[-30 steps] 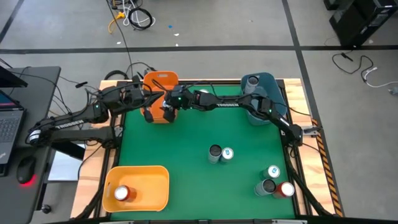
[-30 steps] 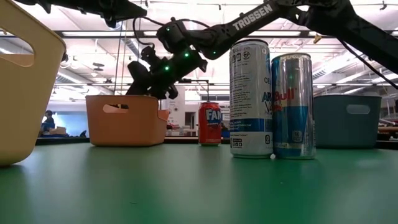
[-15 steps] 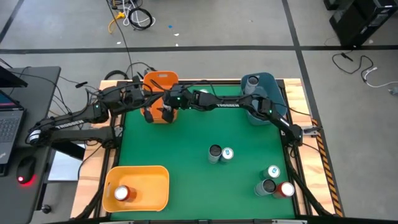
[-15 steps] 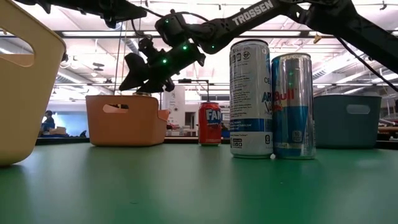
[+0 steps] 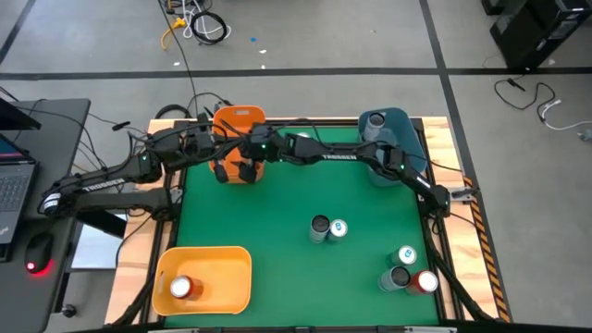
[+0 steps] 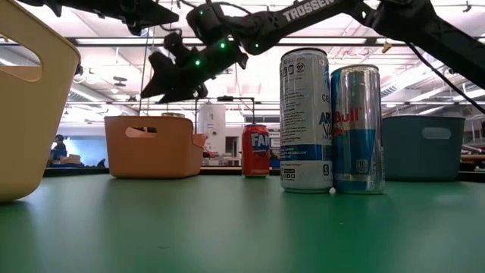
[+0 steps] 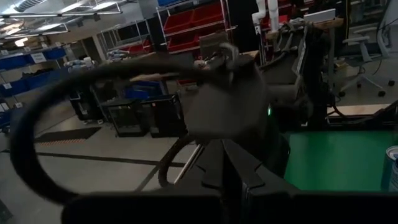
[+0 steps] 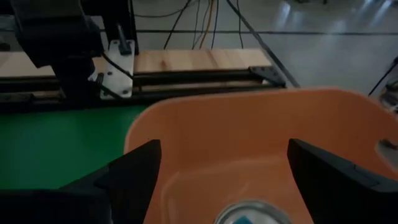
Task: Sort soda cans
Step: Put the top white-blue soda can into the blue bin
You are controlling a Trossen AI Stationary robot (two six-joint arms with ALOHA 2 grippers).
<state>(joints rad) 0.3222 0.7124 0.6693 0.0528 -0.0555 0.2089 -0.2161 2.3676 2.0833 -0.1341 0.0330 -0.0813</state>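
Green felt covers the table [image 5: 277, 222], seen from above. At eleven o'clock an orange bin [image 5: 239, 120] holds one can [image 8: 252, 213], only its silvery top showing. Above that bin hangs the right gripper [image 5: 242, 169], fingers spread wide and empty. At seven o'clock a yellow bin [image 5: 205, 277] holds a red-orange can [image 5: 180, 288]. At one o'clock a blue bin [image 5: 390, 139] holds one can [image 5: 376, 119]. Six cans stand loose: two near the centre [image 5: 327, 228], three at five o'clock [image 5: 408, 271], one at twelve o'clock. Beside the orange bin waits the left gripper [image 5: 222, 146], clamped closed.
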